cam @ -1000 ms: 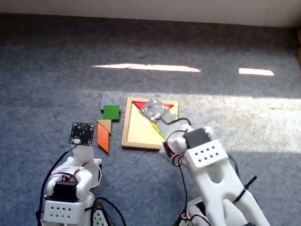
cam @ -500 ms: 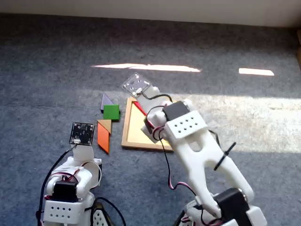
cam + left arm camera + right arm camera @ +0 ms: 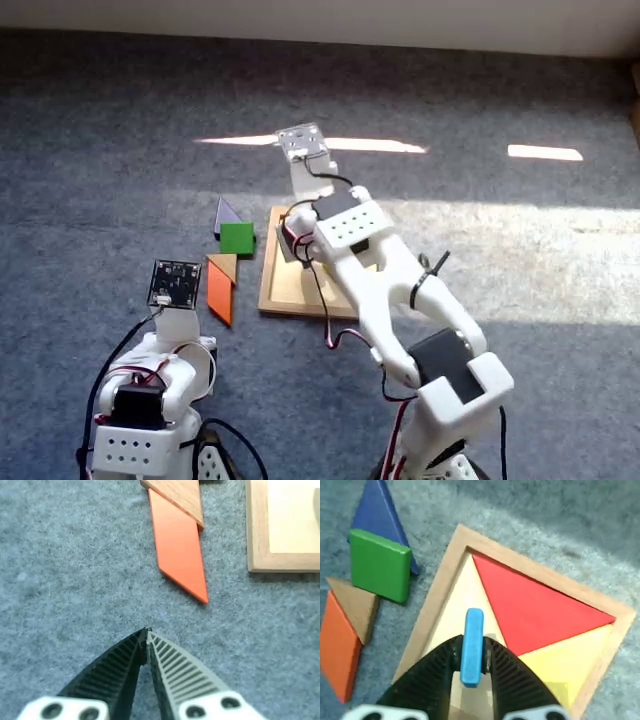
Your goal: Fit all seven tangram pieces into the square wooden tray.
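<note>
My right gripper [image 3: 471, 652] is shut on a light blue piece [image 3: 472, 625], held on edge above the bare left part of the wooden tray [image 3: 436, 597]. A red triangle [image 3: 535, 610] and a yellow triangle [image 3: 570, 662] lie in the tray. On the carpet left of the tray [image 3: 268, 285] are a dark blue triangle [image 3: 226, 213], a green square [image 3: 237, 238], a wood-coloured triangle [image 3: 224, 265] and an orange parallelogram [image 3: 219, 290]. My left gripper [image 3: 146, 632] is shut on nothing, low over the carpet just short of the orange parallelogram [image 3: 179, 550].
Grey carpet covers the whole floor. The right arm [image 3: 350, 235] stretches across the tray from the near right and hides much of it from above. The left arm's base [image 3: 145, 400] stands at the near left. Sunlit stripes lie on the carpet beyond the tray.
The right arm has swung from the tray's right side towards its left and far edge, carrying the light blue piece. The left arm has kept still.
</note>
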